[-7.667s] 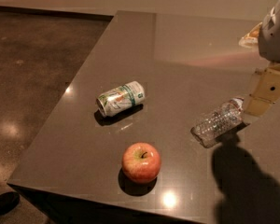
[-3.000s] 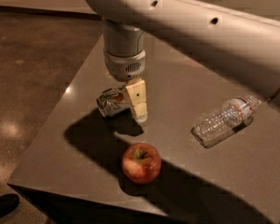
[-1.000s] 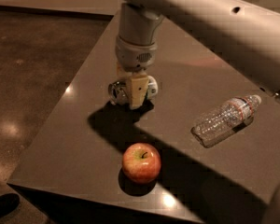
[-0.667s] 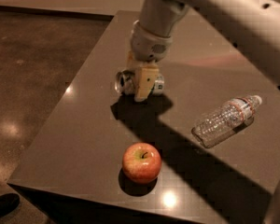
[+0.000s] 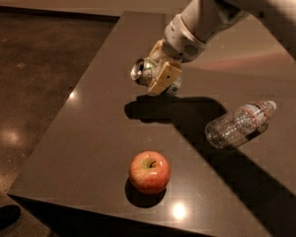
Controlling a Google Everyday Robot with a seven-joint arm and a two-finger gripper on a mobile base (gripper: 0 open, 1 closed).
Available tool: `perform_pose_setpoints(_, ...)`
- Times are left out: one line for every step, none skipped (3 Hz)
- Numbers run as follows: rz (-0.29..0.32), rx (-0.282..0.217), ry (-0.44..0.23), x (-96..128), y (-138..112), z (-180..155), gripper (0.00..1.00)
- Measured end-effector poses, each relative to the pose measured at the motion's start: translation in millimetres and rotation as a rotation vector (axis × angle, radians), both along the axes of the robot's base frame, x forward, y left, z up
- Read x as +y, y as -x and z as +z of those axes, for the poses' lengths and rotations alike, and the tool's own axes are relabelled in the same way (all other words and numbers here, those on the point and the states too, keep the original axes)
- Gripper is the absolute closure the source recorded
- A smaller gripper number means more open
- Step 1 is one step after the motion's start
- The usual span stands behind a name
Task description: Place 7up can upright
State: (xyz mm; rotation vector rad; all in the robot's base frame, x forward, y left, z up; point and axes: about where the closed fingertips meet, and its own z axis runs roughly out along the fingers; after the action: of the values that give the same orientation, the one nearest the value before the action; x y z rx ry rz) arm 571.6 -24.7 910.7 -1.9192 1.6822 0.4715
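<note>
Dark brown table (image 5: pixel 89 132), left and front edges visible, white robot arm (image 5: pixel 212 14) entering from upper right, clear plastic water bottle (image 5: pixel 239 125) lying right of the jaws, label unreadable, red apple (image 5: pixel 149 172) well below them near the front edge, tan gripper (image 5: pixel 157 74) clamped around the 7up can (image 5: pixel 140 70), can tilted with 1 end facing left, writing illegible, open tabletop left of the jaws

A dark, glossy table (image 5: pixel 98 132) is seen, with a brown floor (image 5: pixel 34 73) to its left. A red apple (image 5: pixel 149 172) is set upright near the near edge. A clear plastic water bottle (image 5: pixel 239 125) is laid on its side at the right, well apart from the apple. Over the far middle, the 7up can (image 5: pixel 141 70) is clasped on its side by the gripper (image 5: pixel 158 75). It is held clear of the top.
</note>
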Motion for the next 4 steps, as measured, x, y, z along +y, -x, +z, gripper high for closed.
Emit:
perform_pose_setpoints(-0.098,-0.015,-0.133,-6.1,-13.8,5.1,1.0)
perform_pose_setpoints(-0.18,-0.008,-0.244,-6.1,-27.8,11.6,1.0)
perform_pose_setpoints(-0.249,0.0,-0.349,-6.4,-37.6,15.6,1.0)
perform_pose_setpoints(-0.326,-0.009,-0.454,-5.2,-46.3,21.3,1.0)
